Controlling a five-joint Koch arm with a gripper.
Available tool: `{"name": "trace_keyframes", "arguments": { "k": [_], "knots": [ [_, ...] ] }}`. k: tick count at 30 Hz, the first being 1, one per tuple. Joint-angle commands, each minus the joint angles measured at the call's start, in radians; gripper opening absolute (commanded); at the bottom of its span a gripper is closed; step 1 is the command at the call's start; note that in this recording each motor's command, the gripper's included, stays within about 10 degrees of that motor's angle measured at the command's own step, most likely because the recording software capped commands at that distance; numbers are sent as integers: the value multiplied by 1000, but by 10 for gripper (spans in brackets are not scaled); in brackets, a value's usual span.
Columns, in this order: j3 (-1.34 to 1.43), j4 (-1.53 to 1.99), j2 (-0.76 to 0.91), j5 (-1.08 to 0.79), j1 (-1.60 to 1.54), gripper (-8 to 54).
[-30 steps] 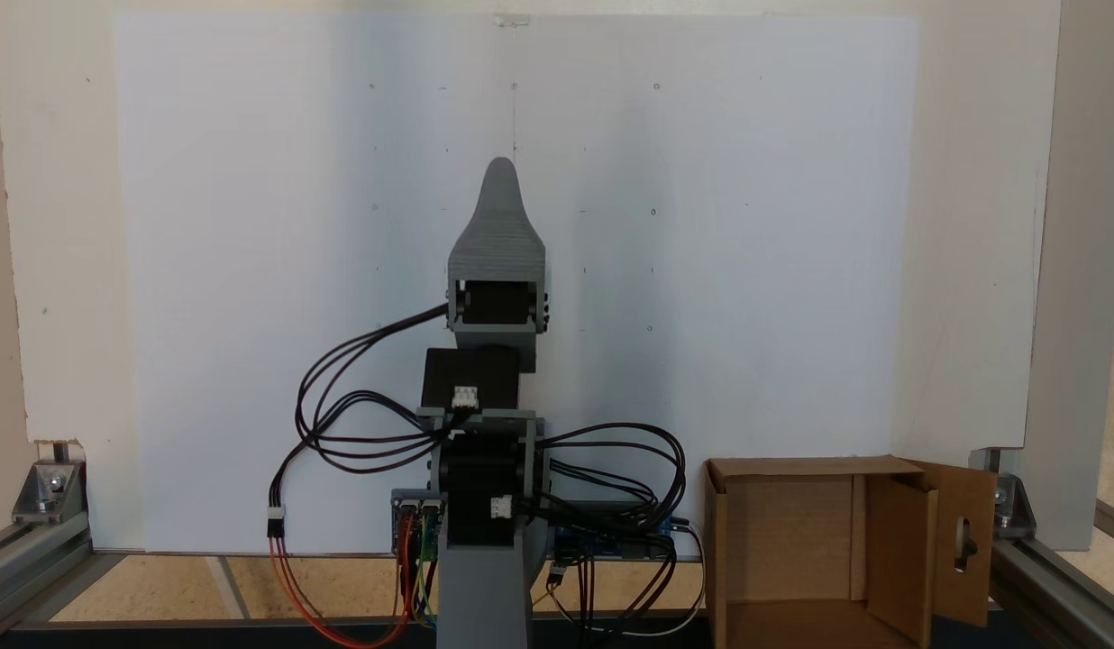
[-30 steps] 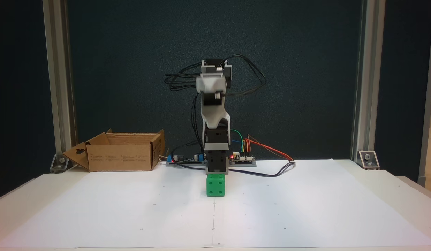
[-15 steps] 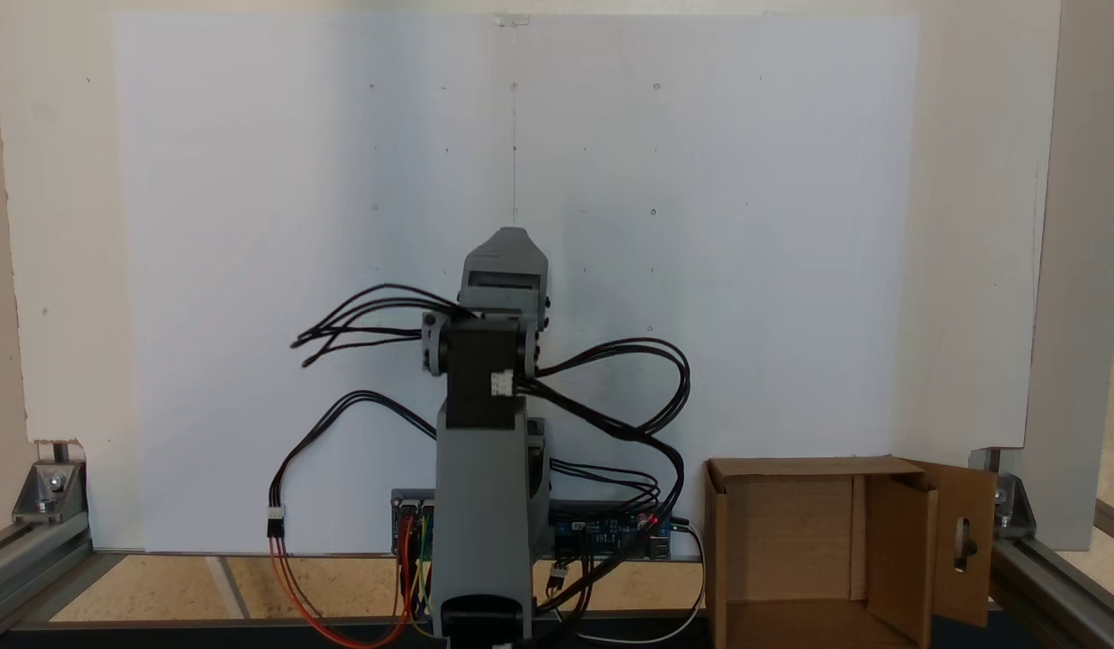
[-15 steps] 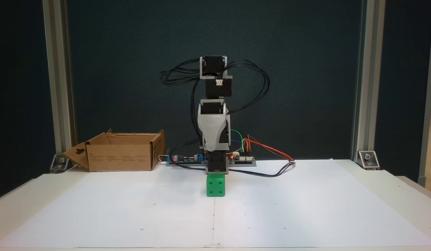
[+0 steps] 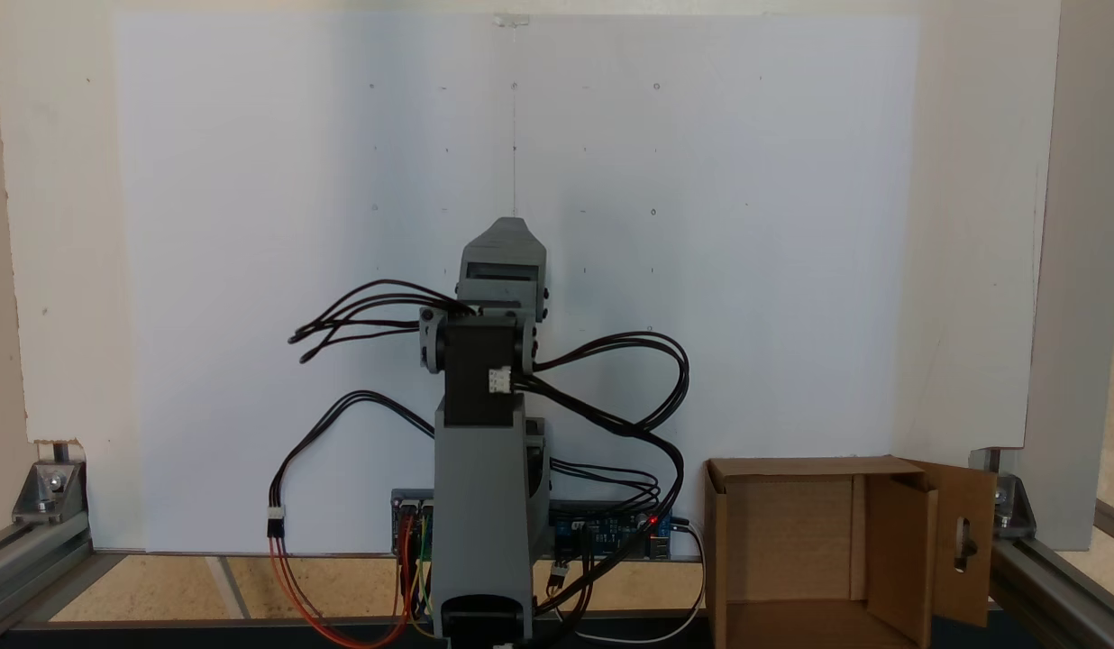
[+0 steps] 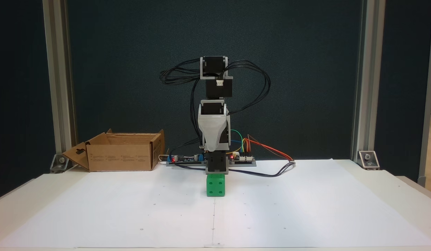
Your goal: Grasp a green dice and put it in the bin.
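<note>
Bin [image 6: 119, 156] well apart from green dice [image 6: 215, 185] on paper [image 6: 288, 209]

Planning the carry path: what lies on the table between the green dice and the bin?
In a fixed view, bare white paper lies between the green dice and the bin.

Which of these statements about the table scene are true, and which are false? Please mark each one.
1. The green dice lies inside the cardboard box. False: it sits on the white paper, apart from the box.
2. The pincer points down above the dice. True.
3. The box stands open. True.
4. The dice is red. False: it is green.
5. The pincer holds the dice. False: the dice rests on the paper, below the pincer.
</note>
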State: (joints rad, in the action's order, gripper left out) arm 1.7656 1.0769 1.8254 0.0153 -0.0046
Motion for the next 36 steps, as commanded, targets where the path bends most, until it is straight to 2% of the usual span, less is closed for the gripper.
{"name": "trace_keyframes", "arguments": {
  "k": [1,14,36],
  "knots": [
    [3,-67,44,54,-3,446],
    [201,-166,110,54,-6,446],
    [316,-331,48,72,-34,446]
  ]
}}
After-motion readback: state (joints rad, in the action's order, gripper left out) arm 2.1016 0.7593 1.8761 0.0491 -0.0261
